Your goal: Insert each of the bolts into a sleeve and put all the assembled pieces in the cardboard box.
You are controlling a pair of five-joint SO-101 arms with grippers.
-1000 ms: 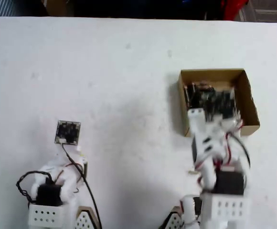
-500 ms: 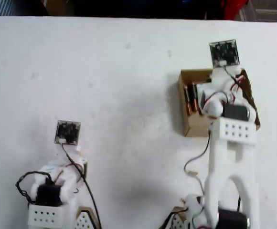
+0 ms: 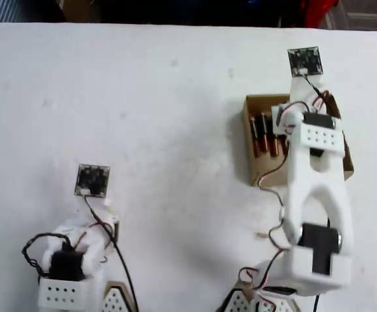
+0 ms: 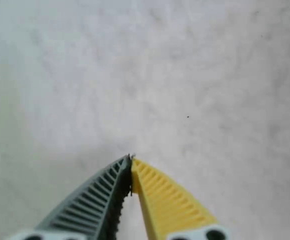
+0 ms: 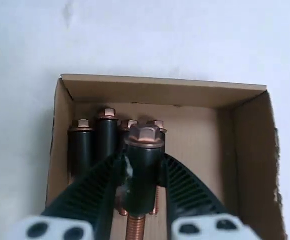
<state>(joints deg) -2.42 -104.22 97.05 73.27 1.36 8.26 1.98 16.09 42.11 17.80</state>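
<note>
with the right gripper (image 5: 143,171), pinching one assembled piece (image 5: 145,137) by its black sleeve, jaws pressed against both sides, copper bolt head leading and the shank poking out behind. with the left gripper (image 4: 130,167), holding nothing, jaws pressed together, low over the tabletop (image 3: 143,97) and well apart from the cardboard box (image 3: 257,172).

then by size: white tabletop under the box. open-topped box directly below the right gripper. inside the box, a row of finished pieces (image 5: 92,145) lying side by side against one side wall, with bare floor between the row and the opposite wall. above the box's inside, close by that row, the held piece.

judged as the drop-off step for this piece, assembly of it already done. next move likely calls for lowering into the free floor beside the row, keeping the piece parallel to its neighbours and off the box walls, then spreading the jaws and lifting straight out without dragging the row.
</note>
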